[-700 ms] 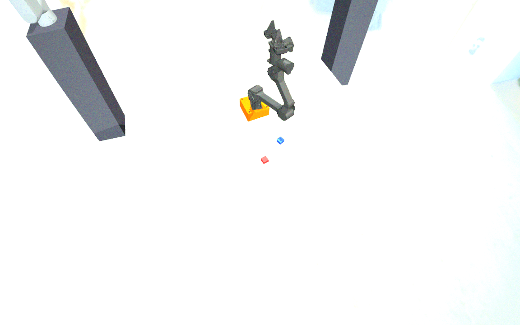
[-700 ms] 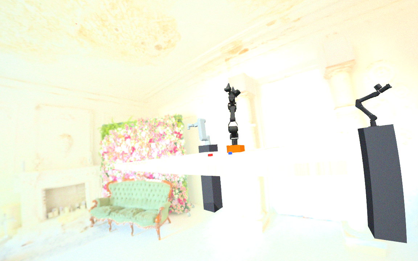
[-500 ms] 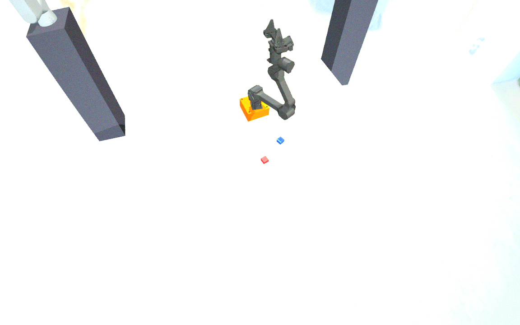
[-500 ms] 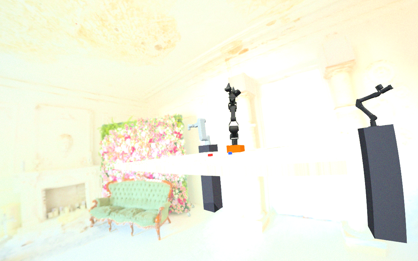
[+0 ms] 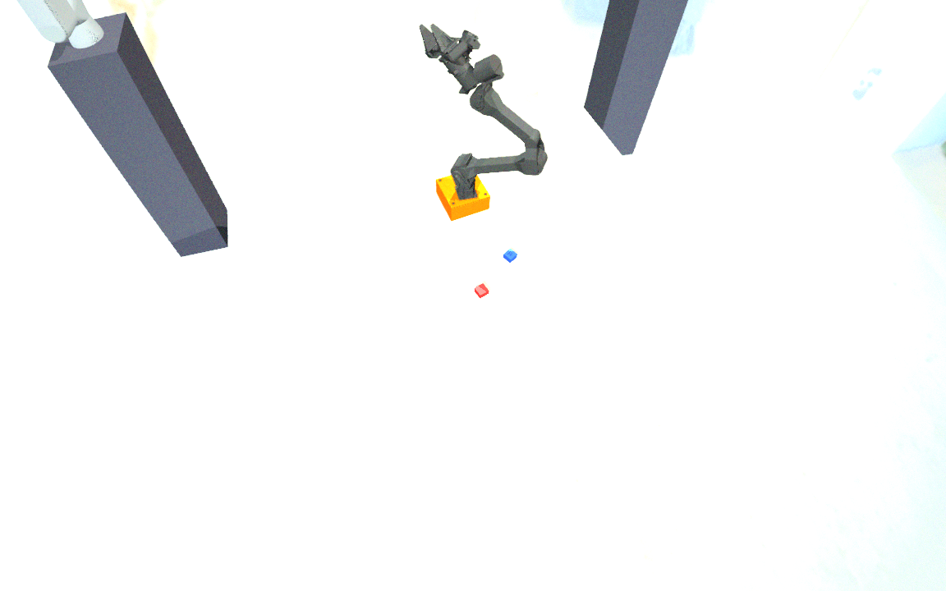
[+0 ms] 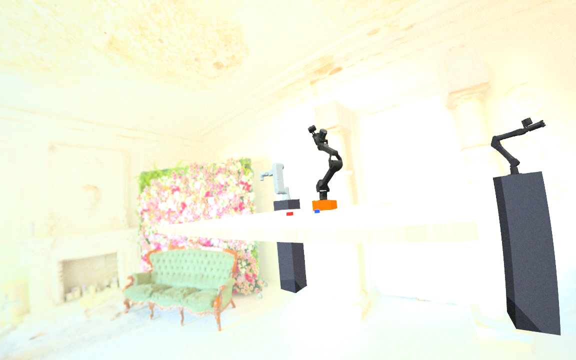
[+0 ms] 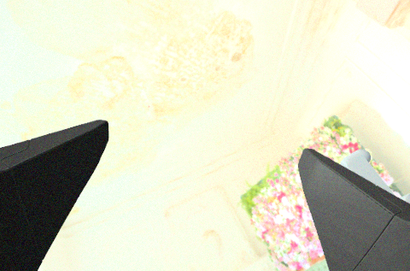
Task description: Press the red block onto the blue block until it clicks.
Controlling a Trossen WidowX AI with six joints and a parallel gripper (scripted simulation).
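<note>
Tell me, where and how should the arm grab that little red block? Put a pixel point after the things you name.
Probably by two opposite upright sides of the red block (image 5: pixel 480 290) (image 6: pixel 289 214), coming straight down from above. It looks small, squarish and low, lying apart from the blue block (image 5: pixel 510 255) (image 6: pixel 317 211), so open fingers should fit around it.

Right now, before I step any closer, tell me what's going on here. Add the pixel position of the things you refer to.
The black arm's gripper (image 5: pixel 432 30) (image 7: pixel 207 144) is open and empty, raised well away from the blocks. The red block (image 5: pixel 480 290) (image 6: pixel 289 214) and blue block (image 5: pixel 509 255) (image 6: pixel 317 211) sit apart on the table (image 6: pixel 361 231), so they haven't been joined.
</note>
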